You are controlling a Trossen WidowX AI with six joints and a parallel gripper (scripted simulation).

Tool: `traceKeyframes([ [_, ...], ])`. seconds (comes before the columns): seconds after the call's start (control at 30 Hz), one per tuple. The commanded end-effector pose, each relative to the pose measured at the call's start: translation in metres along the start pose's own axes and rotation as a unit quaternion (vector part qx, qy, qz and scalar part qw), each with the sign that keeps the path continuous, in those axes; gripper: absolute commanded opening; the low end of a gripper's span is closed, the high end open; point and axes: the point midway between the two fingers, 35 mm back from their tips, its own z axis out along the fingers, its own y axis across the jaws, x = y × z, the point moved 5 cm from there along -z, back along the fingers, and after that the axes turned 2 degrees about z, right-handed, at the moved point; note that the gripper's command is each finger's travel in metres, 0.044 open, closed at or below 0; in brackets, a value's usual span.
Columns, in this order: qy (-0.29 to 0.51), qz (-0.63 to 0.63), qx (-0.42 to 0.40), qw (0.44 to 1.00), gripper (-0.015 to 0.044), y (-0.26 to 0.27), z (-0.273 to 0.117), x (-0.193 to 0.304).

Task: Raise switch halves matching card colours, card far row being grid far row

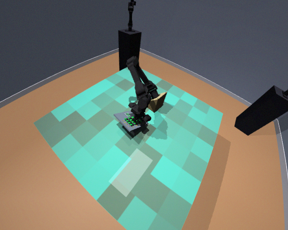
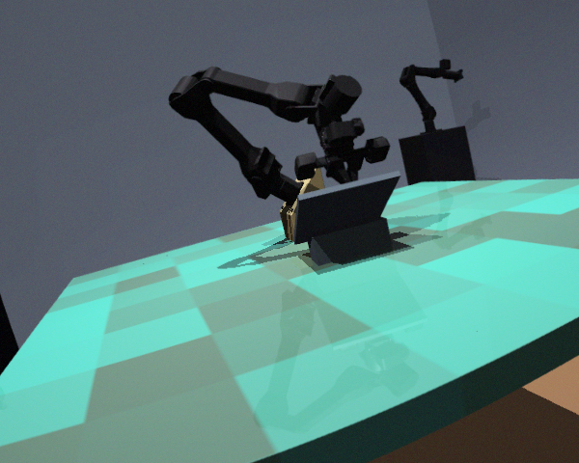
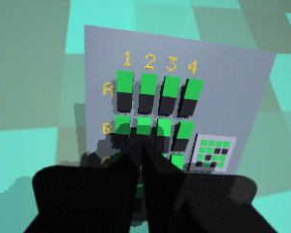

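Arm bent at the elbow, claw (image 1: pixel 135 121) (image 2: pixel 350 180) (image 3: pixel 142 145) closed (nothing held), pointing down over the panel (image 1: pixel 131 128) (image 2: pixel 346 204) (image 3: pixel 233 87).

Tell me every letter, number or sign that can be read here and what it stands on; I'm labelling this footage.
"1", "2", "3", "4": in yellow on the grey panel, above the switch columns.
"A": on the panel, left of the far switch row.
"B": on the panel, left of the next row.
Next row's mark: too dark and partly hidden to read.
Card: coloured squares, no lettering legible.
Top view: yellow marks too small to read.
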Motion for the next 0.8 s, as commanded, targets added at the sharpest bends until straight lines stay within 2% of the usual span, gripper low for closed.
traceKeyframes([
  [0.0, 0.000, -0.003, 0.001, 1.000, 0.0000, -0.0003, 0.0010, 0.0011],
  [0.77, 0.000, -0.003, 0.001, 1.000, 0.0000, -0.0003, 0.0041, 0.0011],
])
